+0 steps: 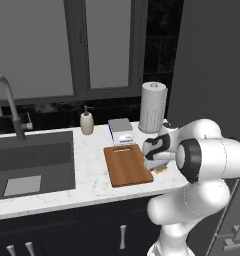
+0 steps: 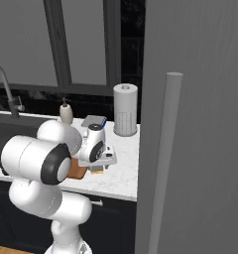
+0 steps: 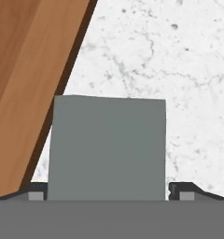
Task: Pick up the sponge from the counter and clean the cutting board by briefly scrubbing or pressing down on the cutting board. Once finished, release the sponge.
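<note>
1. Your gripper sits low over the sponge, which lies flat on the counter, grey-blue face up. In the hand view one dark fingertip rises at the sponge's left edge and the other just off its right edge, so the fingers are spread to straddle it.
2. You cannot tell from these pictures whether the pads already touch the sponge's sides. A thin sliver shows only at the right side, so read it as spread around the sponge, not yet pinching.
3. The cutting board lies just to the left of the fingers in the hand view, its dark edge close beside the sponge's corner; whether they touch is unclear. The sponge is on marble, not on wood.
4. In the left base view the hand covers most of the sponge; a bit of the yellow layer peeks out below the hand, just off the board's right edge.
5. Beyond the gripper, toward the wall, stand a paper towel roll, a grey-topped blue-and-white box and a soap dispenser. The sink basin is well away, past the board's far side.
6. Judgement: you are at the grasp step, with scrubbing and release still to do. The straddle looks nearly centred, so closing should catch both long sides.
7. Risk, as a judgement: the left finger runs close to the board's edge; lift clear before you carry the sponge sideways onto the wood.
</note>
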Tool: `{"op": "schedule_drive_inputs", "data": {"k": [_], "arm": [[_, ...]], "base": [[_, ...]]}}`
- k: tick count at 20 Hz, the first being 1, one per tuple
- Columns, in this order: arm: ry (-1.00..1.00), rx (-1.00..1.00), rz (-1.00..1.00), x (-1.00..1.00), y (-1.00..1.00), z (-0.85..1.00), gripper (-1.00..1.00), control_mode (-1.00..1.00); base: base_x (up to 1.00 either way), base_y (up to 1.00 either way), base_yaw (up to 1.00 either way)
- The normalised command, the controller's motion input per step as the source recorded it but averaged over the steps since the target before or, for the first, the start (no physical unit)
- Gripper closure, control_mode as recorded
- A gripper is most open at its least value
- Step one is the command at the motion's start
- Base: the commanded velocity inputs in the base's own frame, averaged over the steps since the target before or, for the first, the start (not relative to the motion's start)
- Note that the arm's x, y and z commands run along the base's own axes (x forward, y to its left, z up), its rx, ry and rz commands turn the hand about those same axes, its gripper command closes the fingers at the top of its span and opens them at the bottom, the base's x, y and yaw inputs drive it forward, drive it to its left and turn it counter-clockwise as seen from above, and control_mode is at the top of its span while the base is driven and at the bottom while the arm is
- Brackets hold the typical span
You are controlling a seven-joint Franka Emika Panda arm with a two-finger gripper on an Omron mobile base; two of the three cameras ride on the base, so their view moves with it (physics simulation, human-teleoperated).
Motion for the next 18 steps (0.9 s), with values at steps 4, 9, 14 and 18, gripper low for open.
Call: {"op": "schedule_drive_inputs", "data": {"k": [4, 9, 14, 18], "arm": [[0.0, 0.0, 0.0, 0.07, 0.0, -0.2, -1.0, -1.0], [0.0, 0.0, 0.0, 0.0, 0.0, -0.02, 1.0, -1.0], [-0.01, 0.0, 0.0, 0.0, 0.0, 0.11, 1.0, -1.0], [-0.07, 0.0, -0.01, -0.21, 0.18, 0.8, 1.0, -1.0]], "base": [[0.0, 0.0, 0.0], [0.0, 0.0, 0.0], [0.0, 0.0, 0.0], [0.0, 0.0, 0.0]]}}
